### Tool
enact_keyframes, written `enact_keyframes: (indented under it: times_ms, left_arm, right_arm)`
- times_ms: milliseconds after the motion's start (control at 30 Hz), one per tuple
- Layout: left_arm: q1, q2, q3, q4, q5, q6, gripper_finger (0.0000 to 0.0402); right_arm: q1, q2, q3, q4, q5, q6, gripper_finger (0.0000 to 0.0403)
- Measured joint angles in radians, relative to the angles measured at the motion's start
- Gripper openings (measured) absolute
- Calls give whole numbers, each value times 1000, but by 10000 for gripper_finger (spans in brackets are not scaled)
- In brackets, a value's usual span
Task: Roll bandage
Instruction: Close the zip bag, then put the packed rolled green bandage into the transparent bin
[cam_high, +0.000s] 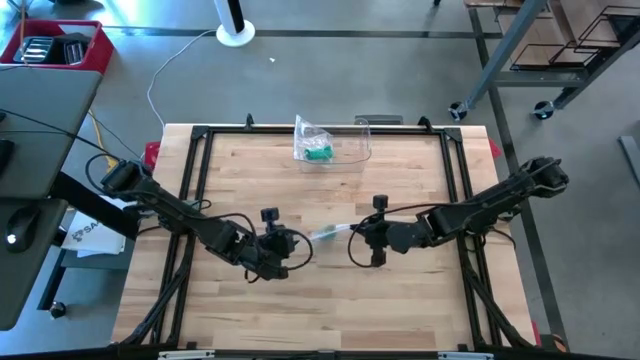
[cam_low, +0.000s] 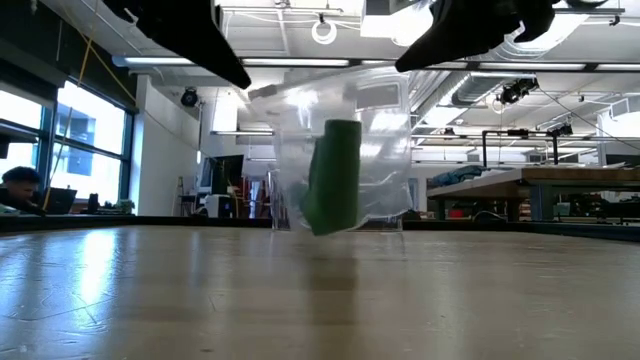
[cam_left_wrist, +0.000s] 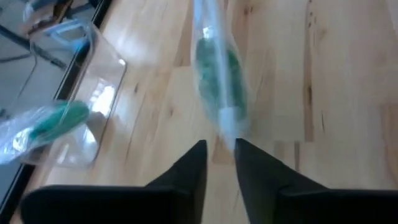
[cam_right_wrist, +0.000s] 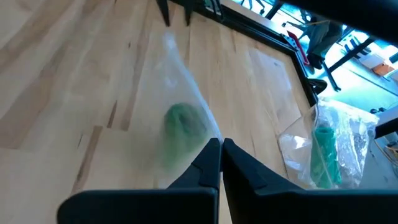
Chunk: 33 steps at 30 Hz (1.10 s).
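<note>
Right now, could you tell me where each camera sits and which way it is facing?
High: overhead, straight down; both arms, left gripper, right gripper, the bagged bandage between them.
Low: table height, facing the room; a bagged green roll hanging in front of a clear bin.
Left wrist: looks past its fingers at the bag.
Right wrist: fingers pinching the bag's edge.
Both wrist views share the bag and bin.

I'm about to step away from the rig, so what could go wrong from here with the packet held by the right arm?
1. The left tool is slightly open and not holding the clear bagged bandage; the bag could slip free.
2. The right tool pinches only film at one end, so further pulling might tear the plastic.
3. If dropped, it may land near the second bagged roll in the clear container.
</note>
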<state>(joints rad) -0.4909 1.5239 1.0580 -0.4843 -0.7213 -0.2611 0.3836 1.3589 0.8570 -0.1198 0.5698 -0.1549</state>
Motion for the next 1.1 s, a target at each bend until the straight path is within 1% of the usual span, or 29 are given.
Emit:
enact_keyframes:
  times_ms: [100,167,233,333,467,533,667,733,833,900,933,1000,1100]
  left_arm:
    - [11,-21,0,-17,0,-24,114]
    - [22,-22,0,36,-3,-3,140]
    - [36,-13,0,126,9,52,160]
    - [60,21,0,285,53,164,177]
    - [105,86,0,476,138,266,180]
    - [129,117,0,510,154,266,174]
    - [177,147,0,476,174,202,149]
    - [197,149,0,461,221,177,126]
    - [217,149,0,450,298,160,73]
    - [231,148,0,449,319,132,28]
    - [242,147,0,443,321,103,15]
    - [275,147,2,425,319,53,10]
    - [339,147,42,395,311,34,5]
  right_arm:
    - [0,0,0,4,-24,1,0]
    - [-1,0,0,5,-28,1,0]
    - [-4,0,0,11,-29,1,0]
    - [-5,0,0,19,-29,1,0]
    - [-5,1,0,26,-30,1,0]
    - [-5,1,0,27,-31,7,0]
    - [-5,1,0,26,-32,19,0]
    - [-5,1,0,21,-33,20,0]
    - [-5,1,0,6,-23,28,0]
    - [-5,1,0,-20,25,67,5]
    - [-3,0,0,-43,44,90,11]
    - [3,-6,0,-130,87,165,29]
    - [4,-19,0,-272,138,313,62]
